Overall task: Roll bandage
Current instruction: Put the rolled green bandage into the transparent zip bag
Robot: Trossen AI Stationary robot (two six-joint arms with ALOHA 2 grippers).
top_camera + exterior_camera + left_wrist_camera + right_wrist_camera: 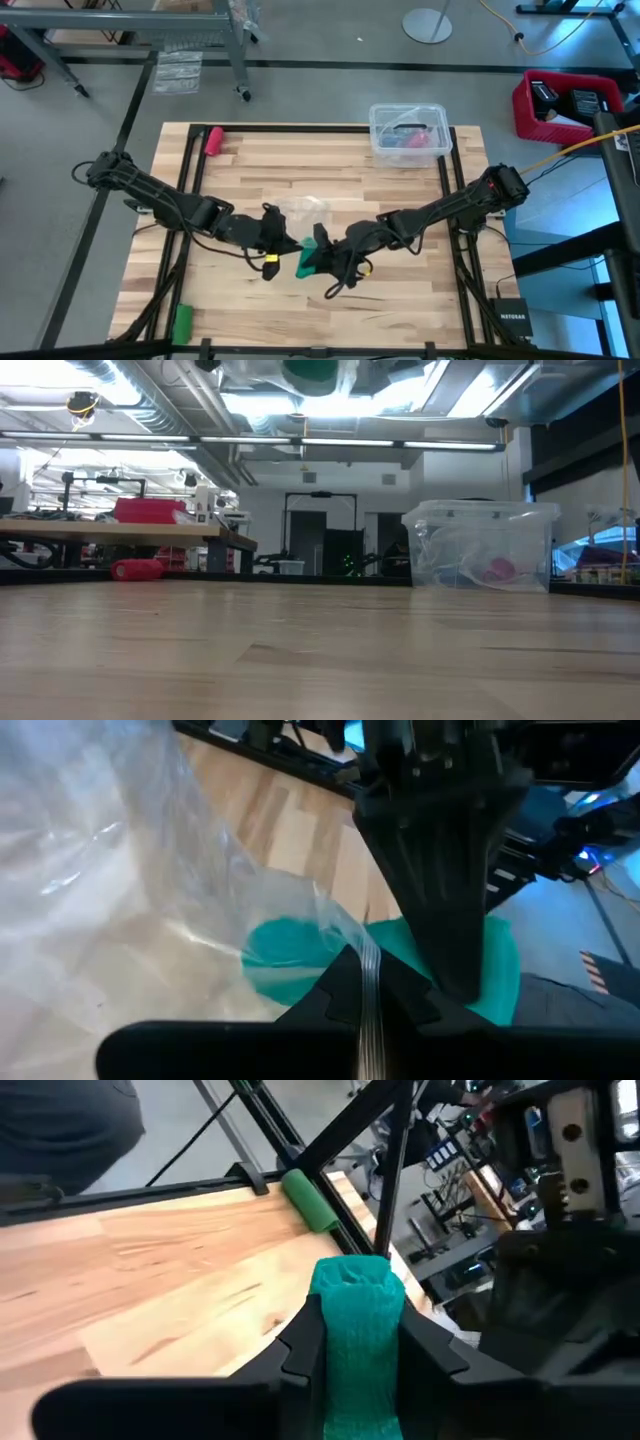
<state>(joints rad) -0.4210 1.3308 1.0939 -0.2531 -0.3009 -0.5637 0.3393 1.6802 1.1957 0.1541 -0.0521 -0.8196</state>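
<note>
A: Where is the bandage?
B: Rolled up, raised over the table's middle and clamped end-on between the right gripper's fingers. Off the wood, probably so it can be handled freely.
A: Left gripper?
B: Meets it at centre, pinching a clear plastic bag; the teal roll shows through the film. My guess: the bag is held to receive the roll.
A: Other items?
B: Green roll at the table edge, pink roll and bin far off. Untouched.

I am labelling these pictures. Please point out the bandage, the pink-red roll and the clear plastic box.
bandage (357,1315): right wrist view, its rolled side.
pink-red roll (214,139): high view, its middle.
clear plastic box (376,146): high view, its rim.
</note>
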